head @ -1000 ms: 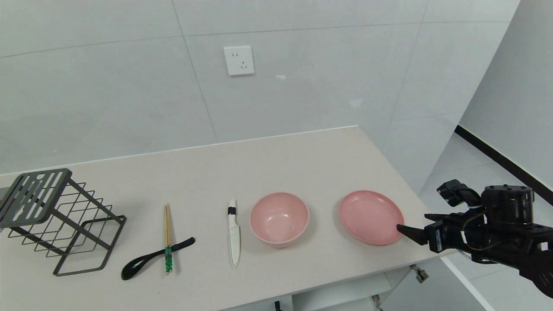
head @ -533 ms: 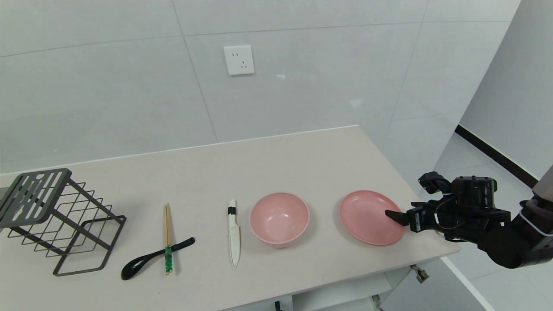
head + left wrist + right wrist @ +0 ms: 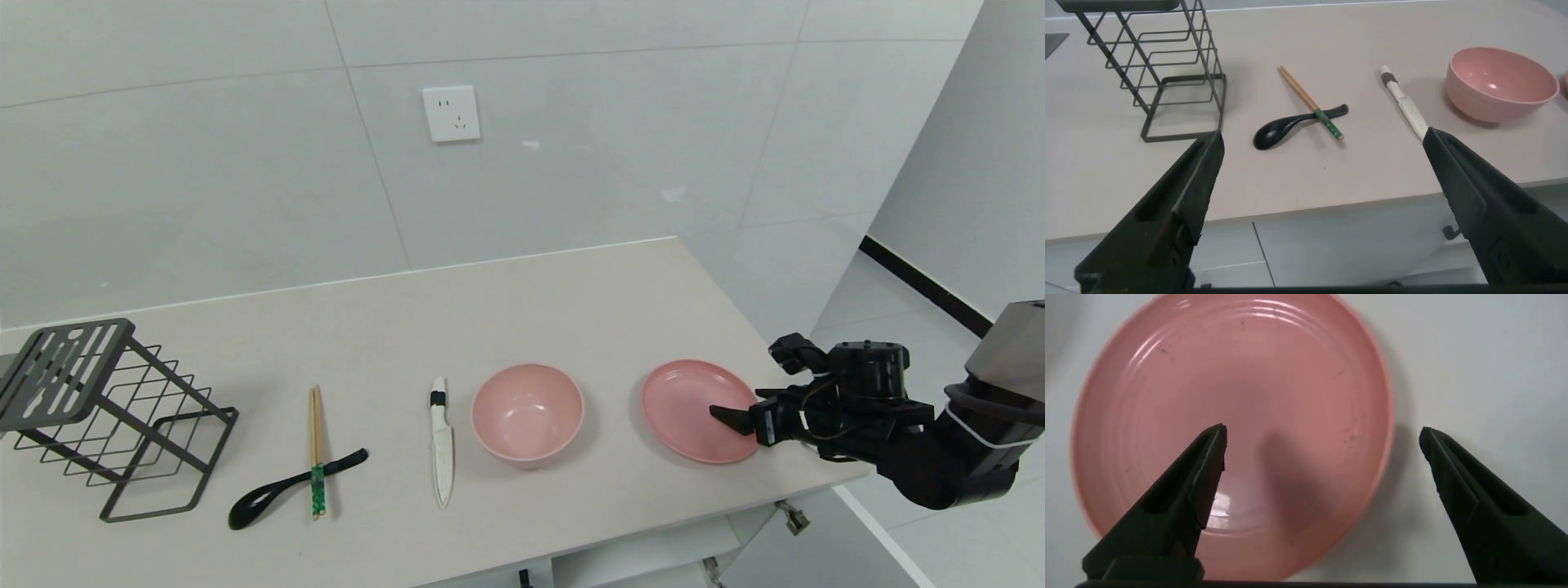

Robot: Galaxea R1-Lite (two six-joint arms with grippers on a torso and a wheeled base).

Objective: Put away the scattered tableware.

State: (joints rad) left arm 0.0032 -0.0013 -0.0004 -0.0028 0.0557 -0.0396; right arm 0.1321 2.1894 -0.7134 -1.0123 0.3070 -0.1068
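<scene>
Right hand (image 3: 1321, 439) astride pink plate (image 3: 1233, 392) edge

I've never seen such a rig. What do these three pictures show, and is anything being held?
It is a two-armed robot. The wide picture comes from a camera on its head; the other two from its wrists, looking out between two dark fingers. On the counter lie a wire rack, a black spoon crossed by chopsticks, a knife, a pink bowl and a pink plate. The right end effector is open, astride the plate's rim; the left end effector is open too. Neither holds anything.
</scene>
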